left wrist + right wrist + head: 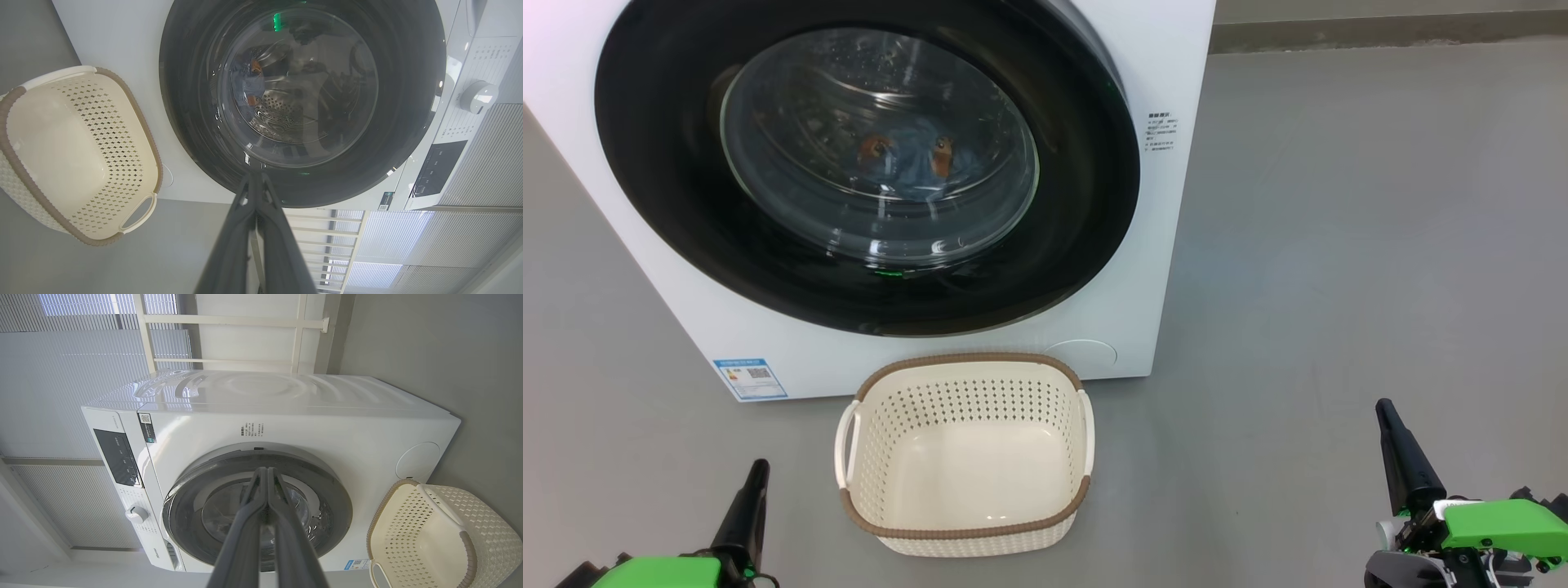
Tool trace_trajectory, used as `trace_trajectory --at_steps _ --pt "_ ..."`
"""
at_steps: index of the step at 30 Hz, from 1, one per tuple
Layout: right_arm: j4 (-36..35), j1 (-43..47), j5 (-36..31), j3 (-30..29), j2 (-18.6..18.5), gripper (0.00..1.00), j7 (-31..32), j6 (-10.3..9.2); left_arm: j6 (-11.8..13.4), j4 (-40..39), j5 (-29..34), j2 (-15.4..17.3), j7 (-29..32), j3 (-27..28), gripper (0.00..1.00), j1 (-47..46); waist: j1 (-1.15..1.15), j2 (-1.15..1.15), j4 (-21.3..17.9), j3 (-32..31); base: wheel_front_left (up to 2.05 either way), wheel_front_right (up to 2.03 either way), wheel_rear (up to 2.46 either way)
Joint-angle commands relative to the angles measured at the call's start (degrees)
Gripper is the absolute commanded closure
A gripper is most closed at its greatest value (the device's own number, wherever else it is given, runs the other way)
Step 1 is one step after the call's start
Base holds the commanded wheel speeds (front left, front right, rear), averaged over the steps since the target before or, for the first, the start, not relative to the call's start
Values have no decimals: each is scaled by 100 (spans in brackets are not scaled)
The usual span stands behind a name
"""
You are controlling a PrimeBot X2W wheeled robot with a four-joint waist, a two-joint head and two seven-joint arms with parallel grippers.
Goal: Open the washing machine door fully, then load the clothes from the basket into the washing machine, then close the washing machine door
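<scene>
Head view: the door (pixel 1086 204) was found shut, clothes (pixel 913 159) inside, basket (pixel 968 358) empty; left gripper (pixel 758 469) and right gripper (pixel 1385 410) were closed, empty. Task was judged finished; no move needed.

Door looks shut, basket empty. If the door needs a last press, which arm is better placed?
Left, probably. The left gripper, shut, points up beside the basket, in line with the washing machine door. The right gripper, also shut, sits off to the side, beyond the corner of the washing machine.
</scene>
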Motion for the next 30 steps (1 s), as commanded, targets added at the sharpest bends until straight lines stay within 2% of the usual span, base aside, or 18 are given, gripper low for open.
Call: trace_trajectory --at_steps 1,30 --pt "-175 -40 19 126 -12 100 48 8 -42 -110 -50 75 17 199 100 -239 0 0 0 0 0 0 0" --pt "-175 -40 18 126 -12 100 49 8 -42 -111 -51 75 17 198 100 -239 0 0 0 0 0 0 0"
